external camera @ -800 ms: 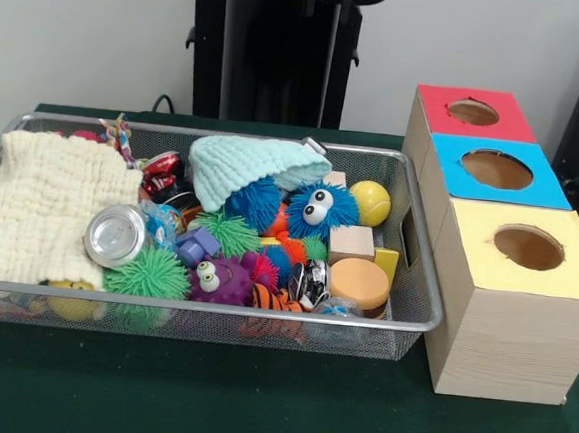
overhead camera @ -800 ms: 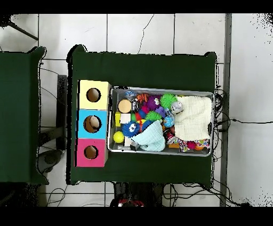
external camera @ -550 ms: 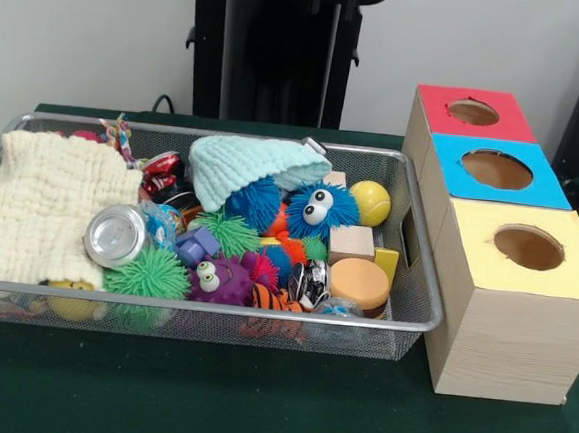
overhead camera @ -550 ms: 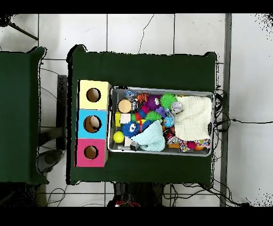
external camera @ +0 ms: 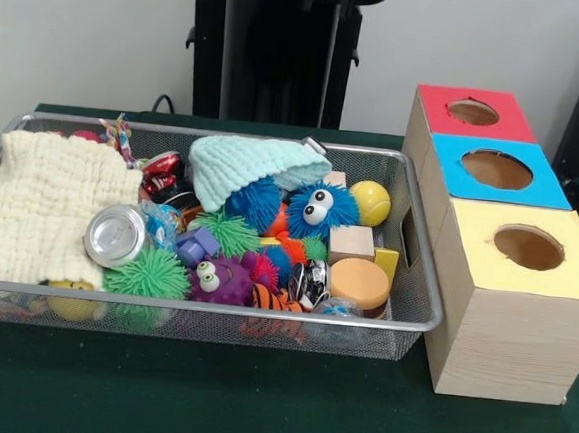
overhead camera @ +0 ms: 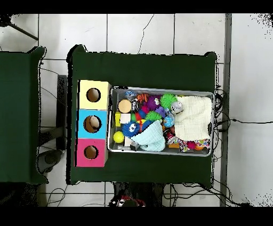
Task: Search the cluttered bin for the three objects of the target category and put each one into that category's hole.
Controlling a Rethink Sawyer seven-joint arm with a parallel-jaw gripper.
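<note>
A wire mesh bin holds a heap of toys. Among them are a blue furry ball with eyes, a yellow ball, a wooden cube, a round wooden disc, a green spiky ball, a purple furry toy and a silver can. A cream cloth and a mint cloth cover part of the heap. Beside the bin stand a red box, a blue box and a yellow box, each with a round hole on top. The gripper shows at the top of the front view.
The bin and boxes rest on a dark green table. In the overhead view the boxes lie left of the bin, and a second green table stands further left. Cables run along the tiled floor.
</note>
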